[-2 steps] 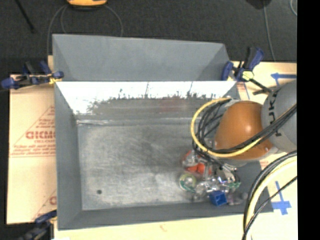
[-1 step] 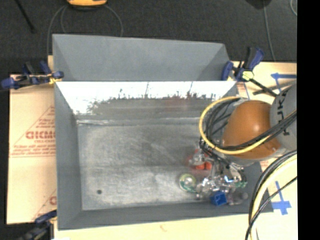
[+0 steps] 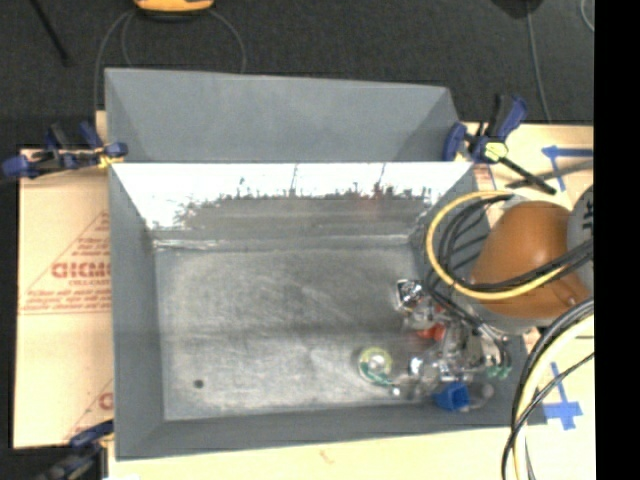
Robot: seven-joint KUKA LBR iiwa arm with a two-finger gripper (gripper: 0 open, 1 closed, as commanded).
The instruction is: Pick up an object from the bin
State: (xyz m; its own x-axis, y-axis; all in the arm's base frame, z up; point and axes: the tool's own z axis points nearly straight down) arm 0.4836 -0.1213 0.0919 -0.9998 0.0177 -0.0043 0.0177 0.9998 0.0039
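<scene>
A small heap of loose things lies in the front right corner of the bin [image 3: 260, 268], and the gripper [image 3: 455, 353] hangs low right over it. Closest to the gripper are a small red piece [image 3: 430, 334], just at its back-left side, and a blue blocky piece [image 3: 452, 398], just in front of it against the front edge of the bin floor. Which of these the gripper is on cannot be told, since its own metal parts and the things blend together there. Whether the jaws are spread, pressed together or pinching something cannot be told either.

A round clear disc [image 3: 376, 365] with a pale greenish rim lies flat on the floor to the left of the heap, near the front edge and slightly apart from the gripper. A shiny metal piece [image 3: 407, 293] sits further back, near the right wall, behind the red piece.

Above the gripper, the wrist carries a rounded orange cover [image 3: 525, 258] that overhangs the right wall of the bin. Yellow and black cables [image 3: 437, 230] loop around it and reach over the bin's right side.

Far across the floor, near the front left corner, there is a small dark spot [image 3: 198, 383].
</scene>
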